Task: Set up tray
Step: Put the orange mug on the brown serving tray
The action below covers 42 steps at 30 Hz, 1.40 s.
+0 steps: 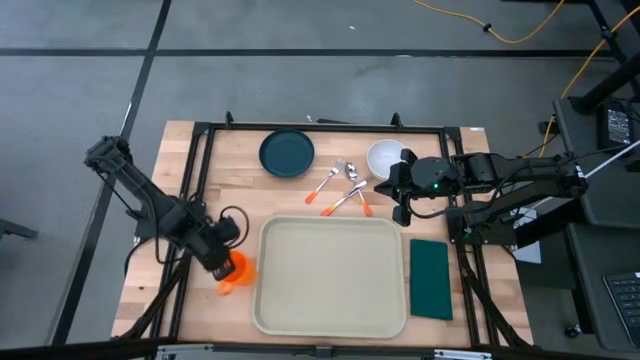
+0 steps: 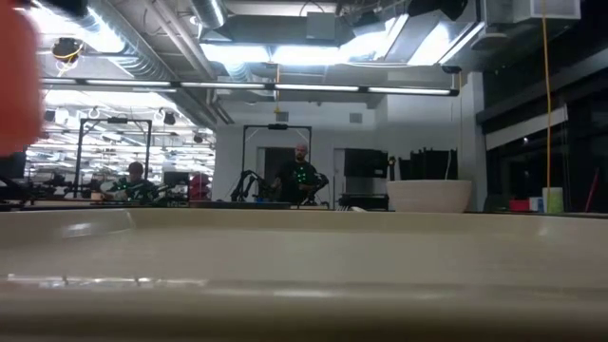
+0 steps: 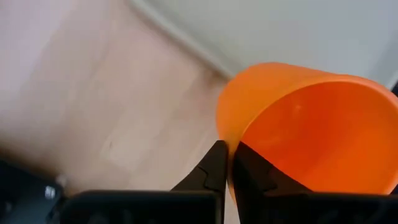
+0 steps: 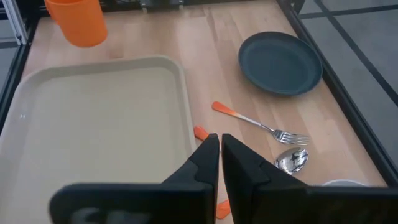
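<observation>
The beige tray [image 1: 330,275] lies flat near the table's near edge; its rim [image 2: 304,247] fills the low view. My left gripper [image 1: 228,262] is at the tray's left side, shut on an orange cup [image 1: 236,271], which also shows in the right wrist view [image 4: 78,22] and as an orange blur in the low view [image 2: 14,76]. My right gripper [image 1: 385,186] hangs shut over the table beside the white bowl [image 1: 385,157], past the tray's far right corner, touching nothing. My left gripper [image 3: 230,152] holds the orange cup [image 3: 298,124] by its rim [image 3: 227,134], with one finger inside the cup and one outside the wall. The cup's mouth faces the wrist camera. In the low view its lower edge shows above the tray's rim line.
A dark round plate [image 1: 287,153] sits at the far side. A fork [image 4: 261,124], a spoon [image 4: 292,160] and other orange-handled cutlery [image 1: 340,190] lie between the plate and the bowl. A dark green napkin [image 1: 430,278] lies right of the tray. People stand in the room behind.
</observation>
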### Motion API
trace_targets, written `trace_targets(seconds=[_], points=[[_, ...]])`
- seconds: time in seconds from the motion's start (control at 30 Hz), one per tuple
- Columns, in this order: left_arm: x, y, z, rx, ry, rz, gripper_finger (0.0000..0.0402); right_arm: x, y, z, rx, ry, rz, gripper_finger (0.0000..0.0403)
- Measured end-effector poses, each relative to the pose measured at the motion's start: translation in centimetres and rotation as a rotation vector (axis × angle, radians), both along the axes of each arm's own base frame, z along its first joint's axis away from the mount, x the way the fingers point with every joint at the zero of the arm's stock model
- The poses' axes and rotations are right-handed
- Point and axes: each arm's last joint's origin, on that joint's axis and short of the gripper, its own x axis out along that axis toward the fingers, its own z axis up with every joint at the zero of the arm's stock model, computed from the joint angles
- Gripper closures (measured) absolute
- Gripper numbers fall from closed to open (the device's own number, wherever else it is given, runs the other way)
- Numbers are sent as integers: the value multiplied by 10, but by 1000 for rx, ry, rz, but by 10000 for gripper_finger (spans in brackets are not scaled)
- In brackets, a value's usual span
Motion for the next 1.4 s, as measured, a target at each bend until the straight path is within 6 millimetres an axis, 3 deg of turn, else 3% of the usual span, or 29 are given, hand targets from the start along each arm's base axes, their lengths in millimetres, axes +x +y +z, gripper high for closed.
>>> trace_targets(seconds=[0.23,0.47,0.77,1.23,1.4], points=[[34,37,19,56,-55,-41,398,0,0,0,1,-1,-3,377],[78,71,1,92,56,-207,398,0,0,0,11,-3,-9,377],[127,101,-17,155,131,-357,398,0,0,0,29,-6,-23,377],[142,118,-44,172,228,-436,398,0,0,0,23,-4,-18,377],[147,120,-46,185,183,-462,398,0,0,0,20,-4,-17,377]])
